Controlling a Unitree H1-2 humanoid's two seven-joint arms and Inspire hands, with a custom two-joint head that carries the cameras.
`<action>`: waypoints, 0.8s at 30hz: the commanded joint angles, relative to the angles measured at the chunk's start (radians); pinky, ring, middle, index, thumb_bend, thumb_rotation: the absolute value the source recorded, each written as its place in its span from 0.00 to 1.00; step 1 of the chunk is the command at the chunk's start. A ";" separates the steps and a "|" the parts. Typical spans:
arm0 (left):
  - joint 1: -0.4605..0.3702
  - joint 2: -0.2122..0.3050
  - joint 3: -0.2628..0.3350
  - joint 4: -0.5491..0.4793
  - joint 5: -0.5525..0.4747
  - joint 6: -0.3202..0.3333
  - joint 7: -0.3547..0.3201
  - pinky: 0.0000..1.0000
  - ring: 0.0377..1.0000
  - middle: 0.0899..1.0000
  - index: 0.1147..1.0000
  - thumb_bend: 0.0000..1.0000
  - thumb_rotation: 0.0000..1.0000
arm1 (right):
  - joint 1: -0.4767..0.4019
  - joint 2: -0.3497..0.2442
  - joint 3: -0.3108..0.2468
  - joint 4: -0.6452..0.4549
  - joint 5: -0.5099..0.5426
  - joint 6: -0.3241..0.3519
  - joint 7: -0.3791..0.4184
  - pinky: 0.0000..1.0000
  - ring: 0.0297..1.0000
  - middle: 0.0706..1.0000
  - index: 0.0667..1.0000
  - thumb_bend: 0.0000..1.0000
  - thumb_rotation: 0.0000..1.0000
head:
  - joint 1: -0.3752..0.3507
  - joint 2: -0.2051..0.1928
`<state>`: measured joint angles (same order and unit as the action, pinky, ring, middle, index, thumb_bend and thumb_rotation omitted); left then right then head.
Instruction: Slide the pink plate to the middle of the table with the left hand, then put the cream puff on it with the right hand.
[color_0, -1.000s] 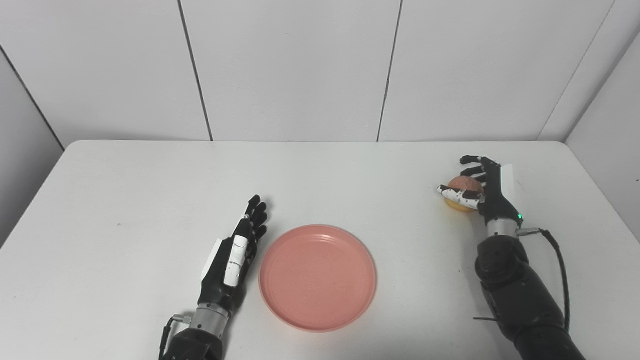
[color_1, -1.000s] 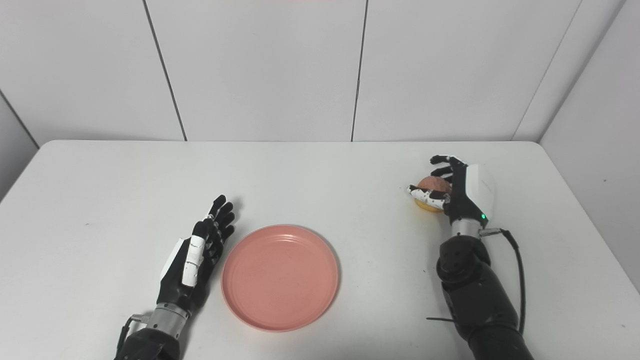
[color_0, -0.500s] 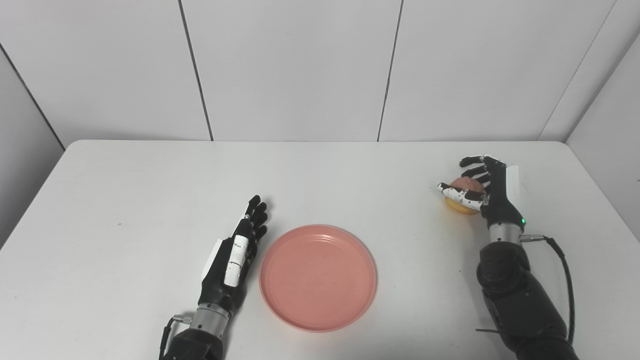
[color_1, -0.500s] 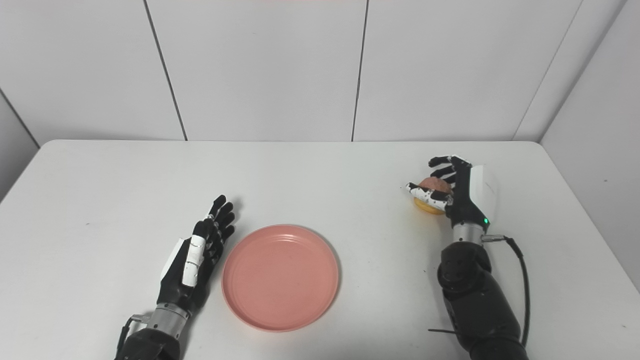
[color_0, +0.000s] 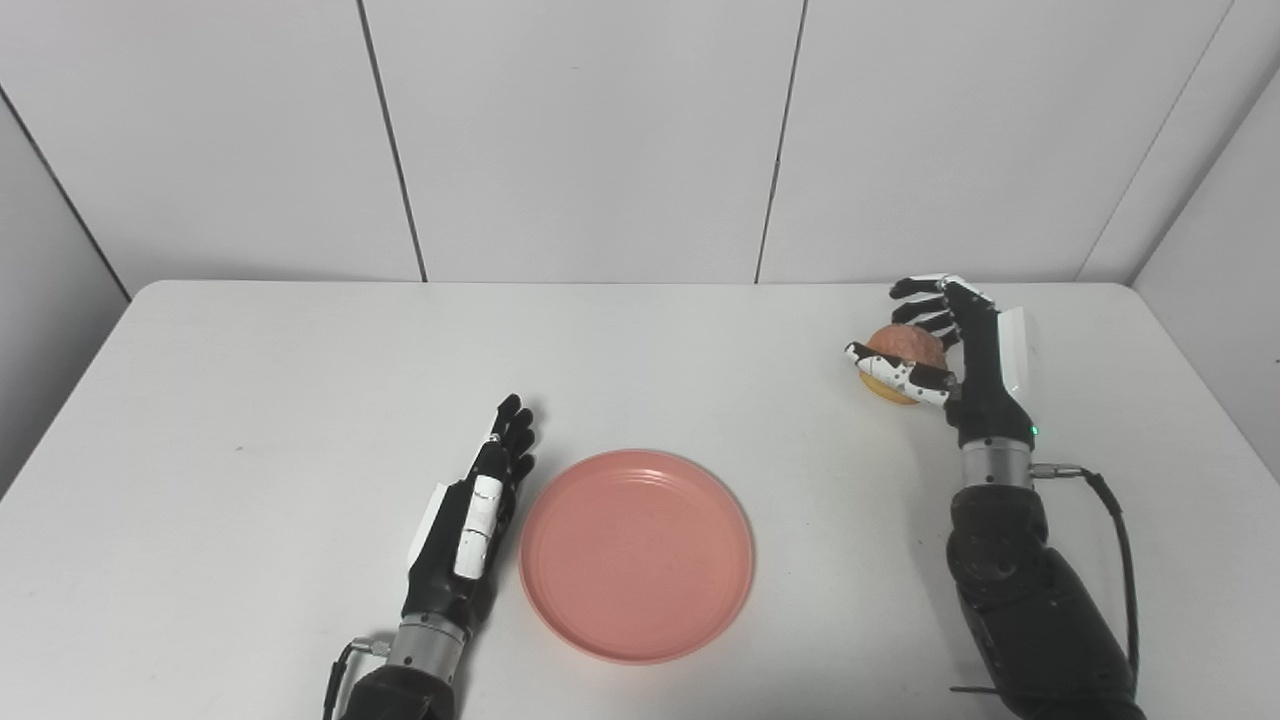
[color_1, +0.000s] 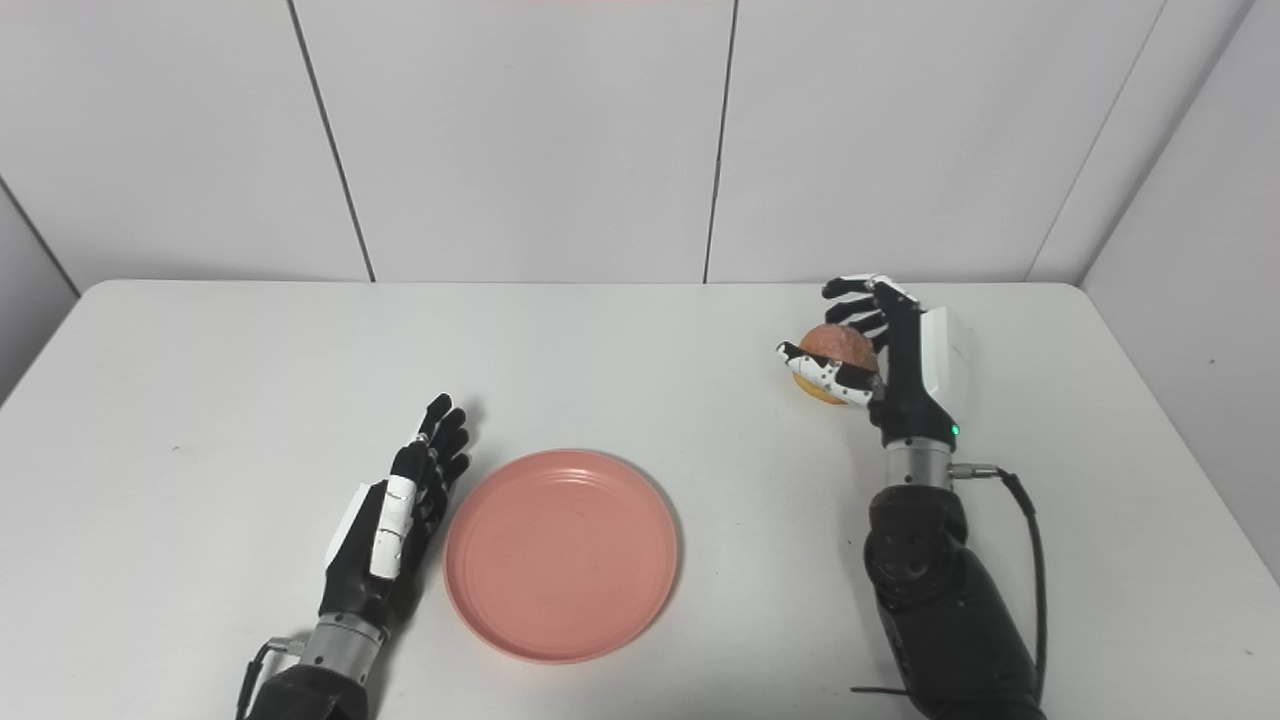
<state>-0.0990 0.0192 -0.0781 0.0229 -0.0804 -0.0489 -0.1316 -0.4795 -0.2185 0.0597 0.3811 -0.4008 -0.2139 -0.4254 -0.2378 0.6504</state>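
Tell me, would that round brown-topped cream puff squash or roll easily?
Probably soft: the right hand cups the round brown-topped cream puff loosely, fingers spread. Its rounded shape looks apt to roll if dropped. It seems light, since the loose hold keeps it aloft.

The plate (color_0: 636, 555) is plain pink on a white table (color_0: 250, 400). The cream puff (color_0: 900, 350) is brown over yellow. Both hands, left (color_0: 475, 520) and right (color_0: 960, 350), are black with white patches.

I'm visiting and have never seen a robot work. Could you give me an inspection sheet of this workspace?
Surface: white table, a few faint specks.
Job's things: pink plate, bare, near the front middle; cream puff, held at the right.
Clutter: nothing seen.
Hands: left hand open beside the plate's left rim; right hand shut on the cream puff.
Cables: black cable at the right wrist.
Surroundings: white panelled walls.
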 joint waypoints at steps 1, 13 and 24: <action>0.026 -0.012 -0.005 0.022 0.012 -0.005 0.009 1.00 1.00 1.00 1.00 0.74 1.00 | -0.016 0.006 0.003 -0.069 0.008 -0.046 0.024 0.36 0.39 0.46 0.48 0.51 0.00 | 0.011 0.005; 0.028 -0.031 -0.016 0.006 0.033 0.003 0.027 1.00 1.00 1.00 1.00 0.74 1.00 | 0.037 0.060 0.056 -0.247 0.004 -0.034 0.145 0.35 0.40 0.50 0.42 0.51 0.00 | 0.069 0.016; 0.031 -0.049 -0.024 -0.006 0.053 0.010 0.047 1.00 1.00 1.00 1.00 0.73 1.00 | 0.100 0.106 0.116 -0.340 -0.012 -0.041 0.236 0.37 0.42 0.50 0.42 0.51 0.00 | 0.105 0.022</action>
<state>-0.0884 -0.0137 -0.0869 0.0144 -0.0356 -0.0509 -0.0856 -0.3642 -0.1203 0.1712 0.0825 -0.4047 -0.2170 -0.2002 -0.1335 0.6734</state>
